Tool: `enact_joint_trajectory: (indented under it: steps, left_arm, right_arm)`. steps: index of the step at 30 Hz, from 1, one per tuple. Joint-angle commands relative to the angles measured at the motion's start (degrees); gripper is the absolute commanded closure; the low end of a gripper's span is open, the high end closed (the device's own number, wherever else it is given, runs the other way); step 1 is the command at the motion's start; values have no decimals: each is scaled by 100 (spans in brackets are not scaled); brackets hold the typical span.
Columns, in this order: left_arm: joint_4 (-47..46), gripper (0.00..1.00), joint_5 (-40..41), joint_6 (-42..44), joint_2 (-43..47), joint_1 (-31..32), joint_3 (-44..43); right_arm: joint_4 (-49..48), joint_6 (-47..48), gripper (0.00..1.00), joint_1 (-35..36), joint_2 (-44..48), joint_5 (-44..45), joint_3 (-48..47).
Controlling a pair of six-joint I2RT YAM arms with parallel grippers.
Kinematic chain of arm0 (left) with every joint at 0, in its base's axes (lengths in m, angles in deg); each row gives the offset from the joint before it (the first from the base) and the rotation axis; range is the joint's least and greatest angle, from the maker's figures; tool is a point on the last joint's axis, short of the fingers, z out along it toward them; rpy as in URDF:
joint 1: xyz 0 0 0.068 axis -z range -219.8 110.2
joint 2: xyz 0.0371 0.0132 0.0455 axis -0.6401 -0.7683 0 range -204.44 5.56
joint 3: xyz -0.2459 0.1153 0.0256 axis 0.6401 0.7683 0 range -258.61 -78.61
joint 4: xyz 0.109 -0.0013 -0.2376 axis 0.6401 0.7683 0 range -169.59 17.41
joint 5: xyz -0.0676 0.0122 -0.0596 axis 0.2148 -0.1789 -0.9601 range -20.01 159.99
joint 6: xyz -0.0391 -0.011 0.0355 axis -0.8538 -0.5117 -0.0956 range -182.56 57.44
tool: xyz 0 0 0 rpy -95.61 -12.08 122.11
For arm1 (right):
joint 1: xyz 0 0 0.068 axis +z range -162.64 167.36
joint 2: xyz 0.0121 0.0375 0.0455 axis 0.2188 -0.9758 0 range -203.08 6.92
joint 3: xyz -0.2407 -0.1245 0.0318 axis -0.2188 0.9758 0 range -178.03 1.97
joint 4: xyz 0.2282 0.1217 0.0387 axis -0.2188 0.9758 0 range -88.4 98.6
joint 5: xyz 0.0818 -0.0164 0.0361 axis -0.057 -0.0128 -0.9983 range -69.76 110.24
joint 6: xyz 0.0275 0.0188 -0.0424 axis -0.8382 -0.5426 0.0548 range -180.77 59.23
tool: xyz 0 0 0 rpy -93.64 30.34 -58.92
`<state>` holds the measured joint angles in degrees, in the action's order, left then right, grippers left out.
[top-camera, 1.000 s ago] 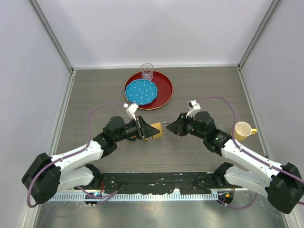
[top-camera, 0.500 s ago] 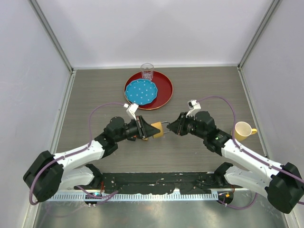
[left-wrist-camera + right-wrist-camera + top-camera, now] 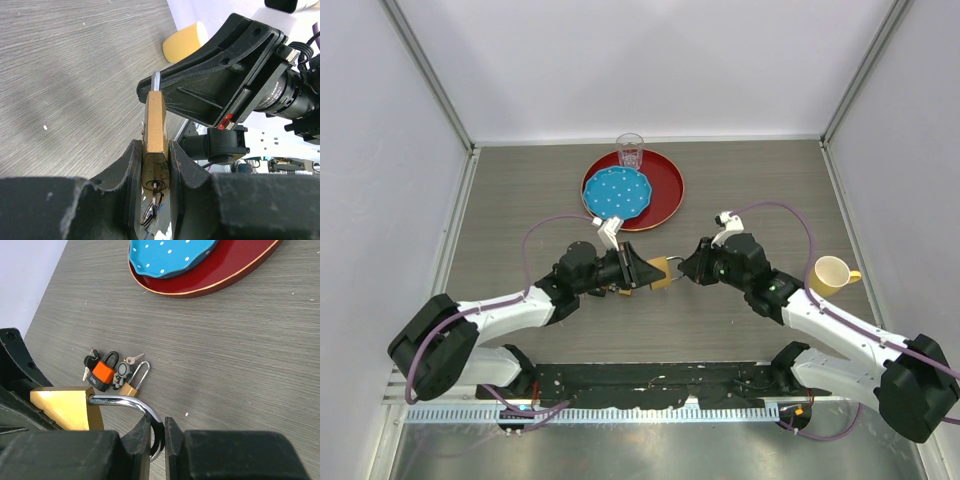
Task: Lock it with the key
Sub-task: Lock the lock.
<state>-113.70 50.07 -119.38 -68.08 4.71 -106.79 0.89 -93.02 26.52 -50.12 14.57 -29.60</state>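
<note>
Grey wood-grain tabletop (image 3: 520, 180), matte, with plain white walls on 3 sides. Brass padlock (image 3: 155, 125): flat rectangular body in brushed yellow metal, held off the surface near table centre, between the 2 arms and just in front of the red tray (image 3: 668, 185). Left gripper (image 3: 155, 152) is clamped across the body's 2 flat faces, with the black moulded fingers (image 3: 131, 165) tight on either side. A small silver key (image 3: 157, 189) sits in the keyway on the body's end face, and a thin wire ring hangs off it. Shackle (image 3: 125, 403): polished steel round bar with a U-bend. Right gripper (image 3: 156, 429) is pinched on its curve, nothing but the bar between the pads. Can't tell whether the shackle is latched. Pose: both arms are low with elbows out and forearms angled inward, so the 2 grippers meet nose to nose over the padlock; a purple cable loops above each forearm. On the table near the held lock lie an orange padlock (image 3: 102, 374) with a black shackle, a smaller brass padlock (image 3: 131, 388) touching it, and loose keys beside them. The tray is round and glossy and carries a scalloped blue plate (image 3: 617, 193) with white dots. A clear glass (image 3: 630, 151) stands at the tray's far rim. A yellow mug (image 3: 831, 274) stands just beside the right forearm.
</note>
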Motion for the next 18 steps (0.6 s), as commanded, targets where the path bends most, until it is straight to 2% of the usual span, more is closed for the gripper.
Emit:
enact_joint_trajectory:
  steps: [1, 13, 18]
  left_arm:
    - [-869, 100, 59, -49, -405, 418, -521]
    - [-1378, 100, 103, -136, -519, 436, -469]
    - [-1520, 100, 94, -128, -791, 602, -836]
  right_arm:
    - [-2829, -818, 98, 865, 158, -2843, -1140]
    - [-3005, -844, 98, 971, 79, -2983, -1299]
    - [-3119, -809, 98, 1076, 35, -3080, -1395]
